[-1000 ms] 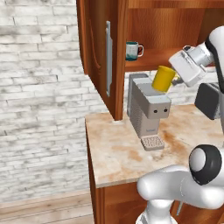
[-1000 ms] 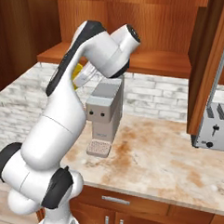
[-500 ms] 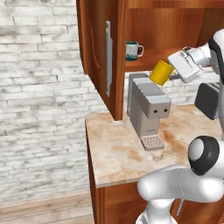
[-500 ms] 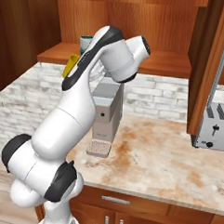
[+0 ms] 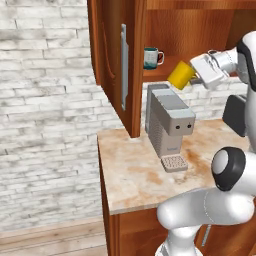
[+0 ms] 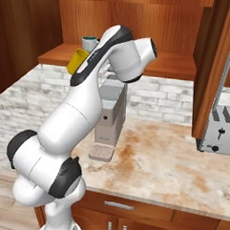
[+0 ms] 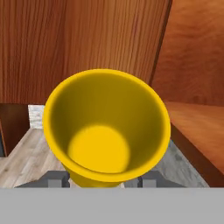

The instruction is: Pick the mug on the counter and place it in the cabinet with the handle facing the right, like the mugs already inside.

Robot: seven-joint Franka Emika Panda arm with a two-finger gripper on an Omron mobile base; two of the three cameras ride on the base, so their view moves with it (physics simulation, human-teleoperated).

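Observation:
The yellow mug (image 5: 180,75) hangs tilted in the air, just in front of the wall cabinet's shelf (image 5: 170,71) and above the coffee machine. My gripper (image 5: 192,78) is shut on it. In the hand view the yellow mug (image 7: 107,127) turns its open mouth toward the camera, and my gripper (image 7: 103,180) clasps it near the rim, with the fingertips (image 7: 54,179) on either side. From the right base view the yellow mug (image 6: 77,61) peeks out beside my arm. Its loop handle is hidden. The cabinet door (image 5: 115,60) stands open. The marbled counter (image 5: 135,175) lies below.
A teal-and-white mug (image 5: 151,57) stands on the shelf at the left, handle to the right. A grey coffee machine (image 5: 168,121) sits on the counter under the shelf. A toaster (image 6: 218,134) stands at the right, beside another open door (image 6: 216,69).
The gripper has carried the yellow mug up and slightly left, closer to the cabinet shelf. The arm's upper links have swung with it.

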